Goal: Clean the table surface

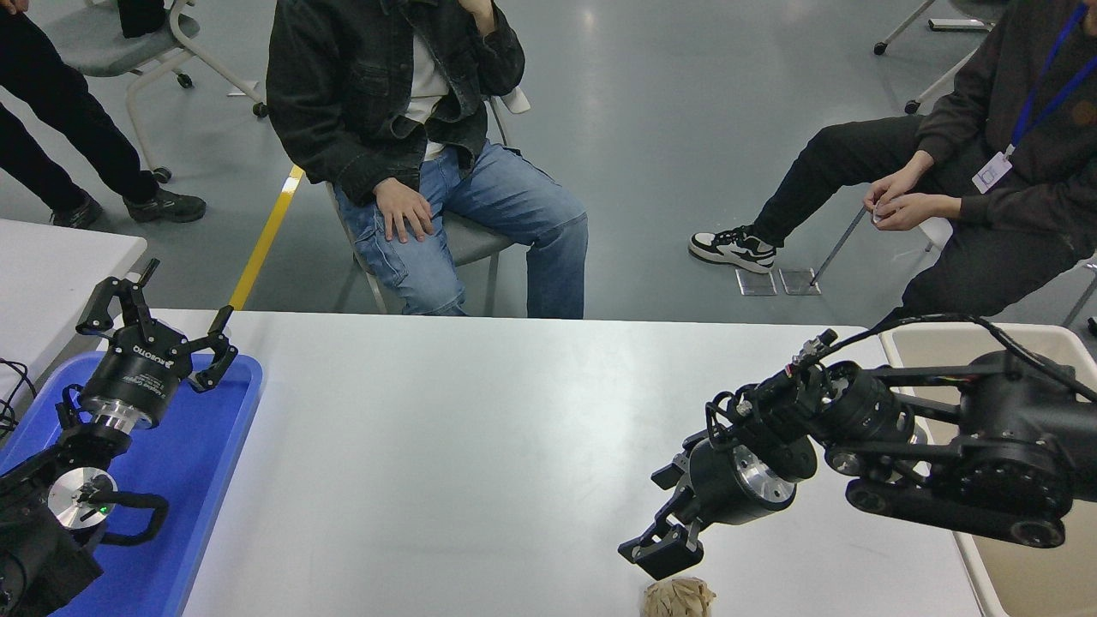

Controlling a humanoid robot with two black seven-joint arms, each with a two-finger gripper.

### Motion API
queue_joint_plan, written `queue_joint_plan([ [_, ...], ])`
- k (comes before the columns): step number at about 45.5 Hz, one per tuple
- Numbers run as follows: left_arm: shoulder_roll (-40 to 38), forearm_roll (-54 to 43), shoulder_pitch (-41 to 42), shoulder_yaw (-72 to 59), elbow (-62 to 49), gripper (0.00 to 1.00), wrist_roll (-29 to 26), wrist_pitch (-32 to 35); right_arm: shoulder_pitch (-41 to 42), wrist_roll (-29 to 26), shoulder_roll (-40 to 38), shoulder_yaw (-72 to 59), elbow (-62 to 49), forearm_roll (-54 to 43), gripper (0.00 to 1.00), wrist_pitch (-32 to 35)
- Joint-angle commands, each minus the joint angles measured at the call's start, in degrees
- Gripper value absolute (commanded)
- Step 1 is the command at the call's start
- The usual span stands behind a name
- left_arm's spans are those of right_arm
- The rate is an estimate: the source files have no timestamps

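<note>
We saw the right gripper [662, 551], fingers wide apart and pointing down, just above a crumpled brown wad [679, 598] at the near edge of the white table [480, 446] spanning the view, the left gripper [158, 326] spread open over a blue tray [184, 480].

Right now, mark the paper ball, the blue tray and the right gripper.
paper ball [679, 598], head view, its crumpled top.
blue tray [199, 463], head view, bare floor near its right rim.
right gripper [660, 553], head view, at its fingertips.
</note>
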Motion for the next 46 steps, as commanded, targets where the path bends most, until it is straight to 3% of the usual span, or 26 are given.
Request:
queue_joint_plan([
  [1, 0.03, 0.0, 0.0, 0.0, 0.0, 1.0, 0.0, 0.0, -4.04, 0.06, 1.5, -4.91, -0.46, -4.65, 0.99, -4.95],
  [12, 0.03, 0.0, 0.0, 0.0, 0.0, 1.0, -0.09, 0.0, -6.76, 0.41, 3.35, -5.35, -1.78, -7.73, 0.99, -6.98],
  [25, -0.06, 0.0, 0.0, 0.0, 0.0, 1.0, 0.0, 0.0, -10.98, 0.5, 3.53, -5.52, -6.79, -13.09, 0.99, -16.64],
  [46, -0.06, 0.0, 0.0, 0.0, 0.0, 1.0, -0.09, 0.0, -12.92, 1.47, 5.11, -9.3, -13.38, -18.28, 0.99, -23.77],
])
